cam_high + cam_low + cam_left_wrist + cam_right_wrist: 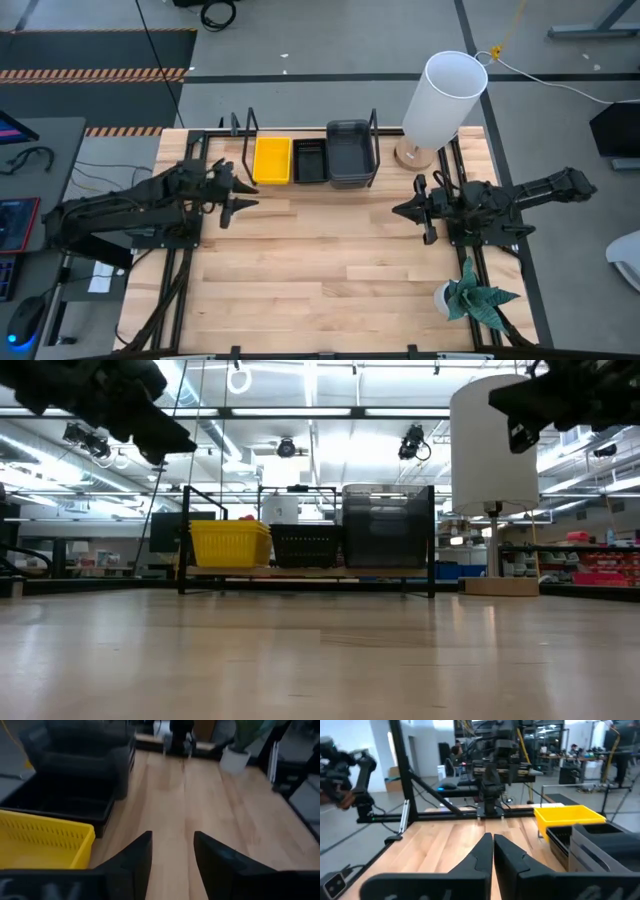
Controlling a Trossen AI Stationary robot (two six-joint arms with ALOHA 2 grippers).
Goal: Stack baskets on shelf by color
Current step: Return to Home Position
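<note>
A: From above, where are the baskets?
B: On the shelf (374, 140) at the table's (320, 270) far edge. Yellow baskets (271, 160) on the left arm's side, black baskets (310, 161) in the middle, grey baskets (349, 153) beside them. The left gripper (247, 193) is just in front of the yellow end. The right gripper (398, 210) is well apart, near the lamp (445, 95).
A: Table level?
B: Three stacks in a row on the board, grey the tallest. Both arms are high over the wood.
A: Left wrist?
B: Fingers parted by a moderate gap, nothing between them, only bare planks.
A: Right wrist?
B: Fingers pressed tip to tip, empty.
</note>
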